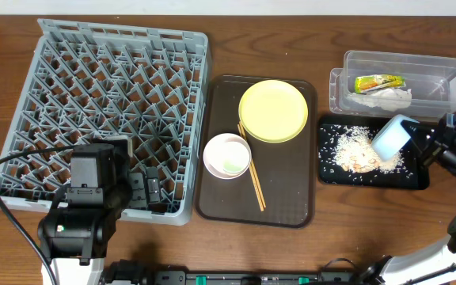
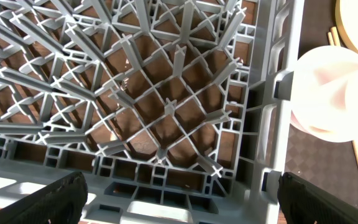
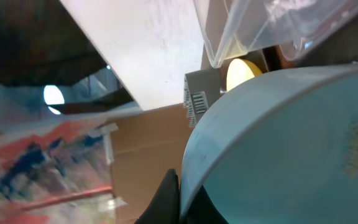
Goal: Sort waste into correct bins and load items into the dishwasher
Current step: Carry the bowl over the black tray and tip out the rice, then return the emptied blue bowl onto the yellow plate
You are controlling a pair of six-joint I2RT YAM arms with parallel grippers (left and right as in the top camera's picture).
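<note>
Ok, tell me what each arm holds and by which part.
The right gripper holds the blue bowl by its rim, tilted over the black tray. The left gripper is open over the rack, holding nothing.

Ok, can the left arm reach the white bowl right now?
Probably yes. The left arm, jaws open and empty, hangs over the rack corner; the white bowl sits uncovered just past the rack wall, chopsticks beside it.

grey lattice rack (image 1: 109,87), pale-yellow plate (image 1: 273,111), light-blue bowl (image 1: 394,136), black tray (image 1: 410,179) speckled white.
</note>
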